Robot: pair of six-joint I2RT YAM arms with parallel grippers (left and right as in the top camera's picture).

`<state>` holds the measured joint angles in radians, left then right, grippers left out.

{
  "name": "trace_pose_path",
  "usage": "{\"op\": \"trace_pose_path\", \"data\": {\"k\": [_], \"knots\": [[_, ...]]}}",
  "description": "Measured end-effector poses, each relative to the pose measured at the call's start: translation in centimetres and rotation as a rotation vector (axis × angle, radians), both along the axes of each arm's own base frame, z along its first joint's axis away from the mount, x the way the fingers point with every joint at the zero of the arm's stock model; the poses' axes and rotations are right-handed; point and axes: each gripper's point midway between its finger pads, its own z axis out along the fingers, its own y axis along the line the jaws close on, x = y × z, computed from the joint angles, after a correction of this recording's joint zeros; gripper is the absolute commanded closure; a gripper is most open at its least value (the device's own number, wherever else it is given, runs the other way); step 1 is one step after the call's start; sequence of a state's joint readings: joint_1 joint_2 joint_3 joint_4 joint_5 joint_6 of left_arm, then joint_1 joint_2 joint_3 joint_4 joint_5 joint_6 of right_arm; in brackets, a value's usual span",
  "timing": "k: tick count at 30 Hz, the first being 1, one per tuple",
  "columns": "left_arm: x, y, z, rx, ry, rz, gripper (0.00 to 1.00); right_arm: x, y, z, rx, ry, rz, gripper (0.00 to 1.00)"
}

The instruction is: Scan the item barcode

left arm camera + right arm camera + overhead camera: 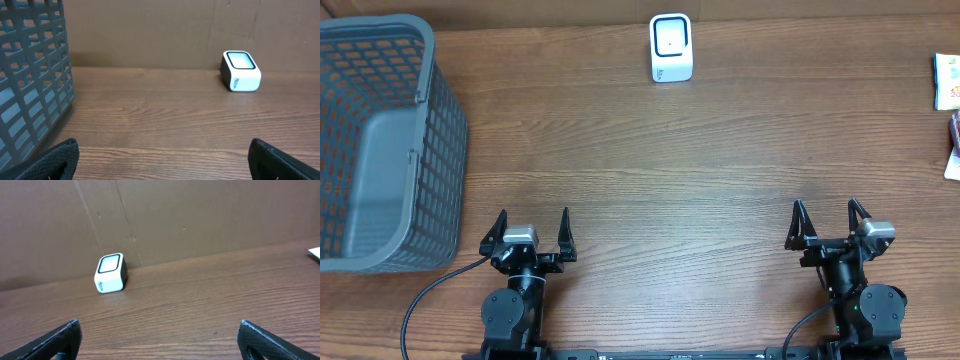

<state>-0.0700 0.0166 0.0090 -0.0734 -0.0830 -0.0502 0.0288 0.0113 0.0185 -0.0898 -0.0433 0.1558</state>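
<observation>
The white barcode scanner (671, 47) stands at the back centre of the table, its window facing up and forward; it also shows in the left wrist view (241, 71) and the right wrist view (110, 273). Two packaged items lie at the far right edge, cut off by the frame: a white and orange packet (948, 80) and a darker one (954, 145) below it. No barcode is readable. My left gripper (533, 214) (162, 147) and right gripper (827, 206) (159, 326) hover above the table near the front edge, both open and holding nothing, far from the scanner and the items.
A large grey plastic basket (445, 130) fills the left side of the table, its mesh wall close to my left gripper (30, 75). A brown cardboard wall runs along the back. A white corner of one packet (315, 253) shows at the right.
</observation>
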Motion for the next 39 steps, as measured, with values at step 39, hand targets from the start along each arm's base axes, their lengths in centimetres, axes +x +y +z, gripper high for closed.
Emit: {"op": "trace_pose_path", "data": {"k": [39], "knots": [[0.00, 0.00, 0.00, 0.000, 0.000, 0.000, 0.01, 0.02, -0.18, -0.02, -0.106, -0.008, -0.008, 0.00]]}}
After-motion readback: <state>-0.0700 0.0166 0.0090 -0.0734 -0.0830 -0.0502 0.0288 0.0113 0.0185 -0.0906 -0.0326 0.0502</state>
